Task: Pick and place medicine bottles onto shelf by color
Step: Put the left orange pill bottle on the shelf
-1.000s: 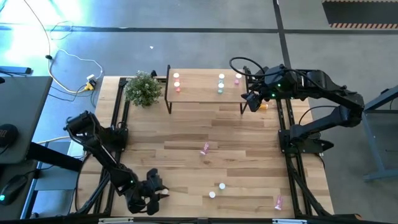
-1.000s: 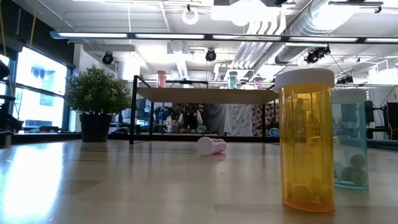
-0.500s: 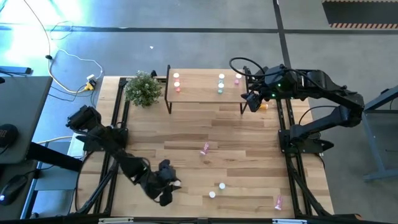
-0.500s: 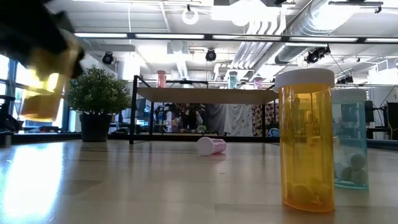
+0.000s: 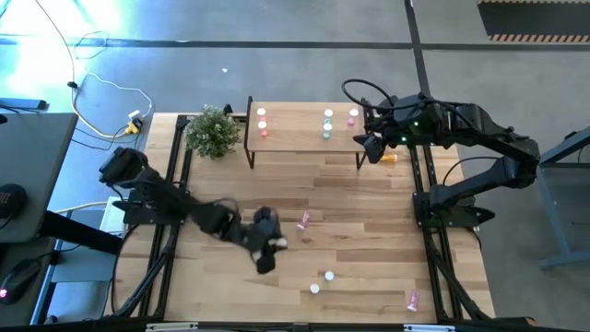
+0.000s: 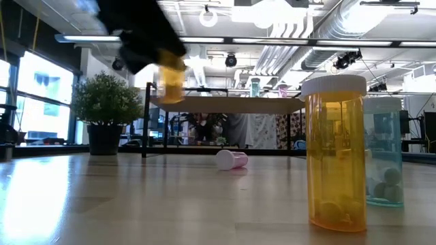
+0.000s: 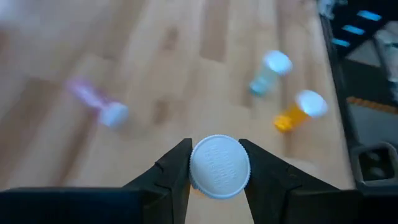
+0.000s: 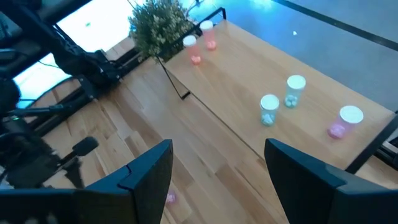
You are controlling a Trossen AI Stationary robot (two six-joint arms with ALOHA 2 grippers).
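Observation:
My left gripper (image 5: 268,245) is over the middle of the table, shut on an orange medicine bottle (image 6: 170,82) with a white cap (image 7: 219,167). My right gripper (image 5: 372,148) hangs open above the right end of the shelf (image 5: 295,136), touching nothing. On the shelf stand two reddish bottles (image 5: 263,122) at the left, two pale green ones (image 5: 327,124) and a pink one (image 5: 352,115) at the right. A pink bottle (image 5: 303,219) lies on its side on the table. An orange bottle (image 6: 334,153) and a pale green one (image 6: 385,151) stand near the front edge. My left gripper pinches the orange bottle between its two fingers (image 7: 177,171) at the cap end, one finger on each side of the white cap (image 7: 219,186). The fingers slant downward. In the low view the bottle hangs roughly upright under the gripper, clear of the table.
A potted plant (image 5: 212,131) stands left of the shelf. Another pink bottle (image 5: 412,299) lies near the table's front right corner, and a small orange thing (image 5: 391,157) lies by the shelf's right leg. Bare planks (image 5: 369,212) lie between the shelf and the loose bottles.
My left gripper has carried the orange bottle from the table's near left corner toward the right and far edge, rising as it went. It now hangs over the middle of the table, still shut on the bottle.

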